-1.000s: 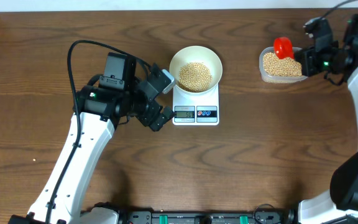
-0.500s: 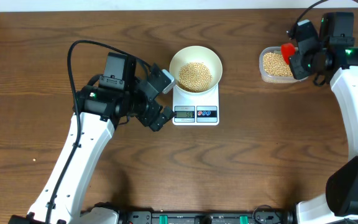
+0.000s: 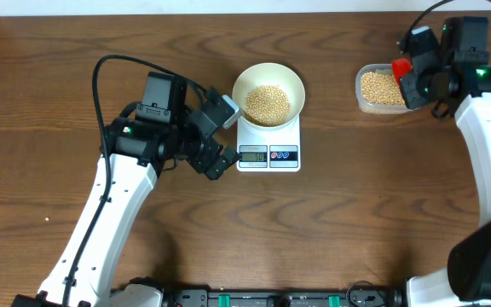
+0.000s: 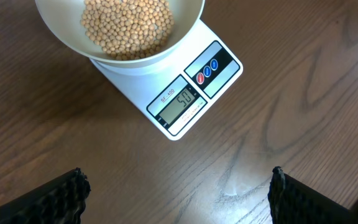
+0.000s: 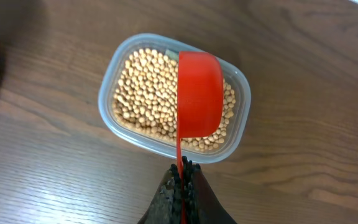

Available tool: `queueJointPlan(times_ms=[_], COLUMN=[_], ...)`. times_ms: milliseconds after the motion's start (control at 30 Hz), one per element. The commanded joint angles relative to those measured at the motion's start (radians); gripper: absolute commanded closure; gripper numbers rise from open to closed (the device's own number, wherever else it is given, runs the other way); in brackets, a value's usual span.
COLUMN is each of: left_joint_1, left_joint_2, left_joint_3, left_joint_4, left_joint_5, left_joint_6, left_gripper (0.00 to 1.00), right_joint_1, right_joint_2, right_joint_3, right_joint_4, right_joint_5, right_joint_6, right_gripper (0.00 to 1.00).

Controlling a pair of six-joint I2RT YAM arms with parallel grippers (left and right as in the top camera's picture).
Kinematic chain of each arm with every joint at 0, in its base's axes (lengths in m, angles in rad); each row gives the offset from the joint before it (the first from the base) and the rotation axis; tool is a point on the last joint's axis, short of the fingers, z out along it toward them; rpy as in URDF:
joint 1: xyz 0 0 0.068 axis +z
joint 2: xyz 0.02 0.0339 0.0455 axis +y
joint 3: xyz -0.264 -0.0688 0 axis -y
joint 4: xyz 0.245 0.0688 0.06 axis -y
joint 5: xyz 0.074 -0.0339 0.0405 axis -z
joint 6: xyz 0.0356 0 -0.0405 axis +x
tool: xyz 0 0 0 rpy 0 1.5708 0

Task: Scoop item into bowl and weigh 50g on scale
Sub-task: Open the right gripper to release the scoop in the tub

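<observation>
many beans (image 4: pixel 126 25) sit in the bowl (image 4: pixel 190 15) beyond wide-spread left fingers (image 4: pixel 67 196).

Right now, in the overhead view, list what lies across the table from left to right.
left gripper → bowl → clear tub → right gripper, shut on the red scoop. The scale under the bowl is left out because the two overlap.
</observation>
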Motion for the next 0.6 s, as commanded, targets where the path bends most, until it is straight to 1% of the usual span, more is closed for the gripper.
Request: queueJointPlan(times_ms=[0, 67, 133, 167, 233, 267, 400, 467, 567], left_joint_1=[-0.002, -0.002, -0.002, -0.002, -0.002, -0.002, -0.002, -0.002, -0.002], left_joint_2=[-0.009, -0.009, -0.009, -0.009, -0.009, -0.009, -0.009, -0.009, -0.009], left_joint_3=[0.02, 0.02, 0.02, 0.02, 0.02, 0.019, 0.02, 0.02, 0.02], left_joint_4=[-0.003, -0.003, -0.003, -0.003, -0.003, -0.003, -0.003, -0.003, -0.003], left_joint_5=[-0.002, -0.002, -0.002, -0.002, -0.002, -0.002, -0.002, -0.002, -0.002], left_joint_6=[-0.009, -0.008, -0.009, -0.009, -0.008, -0.009, -0.009, -0.009, -0.008], left_gripper=[0.05, 0.06, 0.06, 0.06, 0.06, 0.06, 0.05, 0.05, 0.06], right_joint_1=[-0.018, -0.036, -0.064, -0.084, -0.116, -0.127, -0.163, -0.168, -0.167], right_joint_2=[-0.062, -0.065, -0.064, -0.06, -0.051, -0.048, -0.01, 0.021, 0.056], right_joint_3=[0.012, 0.012, 0.011, 0.008, -0.002, -0.008, -0.037, -0.046, -0.048], right_joint_4=[-0.003, -0.003, -0.005, -0.005, -0.008, -0.008, -0.008, -0.006, -0.001], right_joint_5=[-0.038, -0.065, -0.116, -0.145, -0.174, -0.182, -0.237, -0.277, -0.28], right_joint_6=[0.102, 0.181, 0.312, 0.412, 0.565, 0.615, 0.752, 0.786, 0.838], right_gripper=[0.99, 0.99, 0.99, 0.99, 0.99, 0.99, 0.99, 0.99, 0.99])
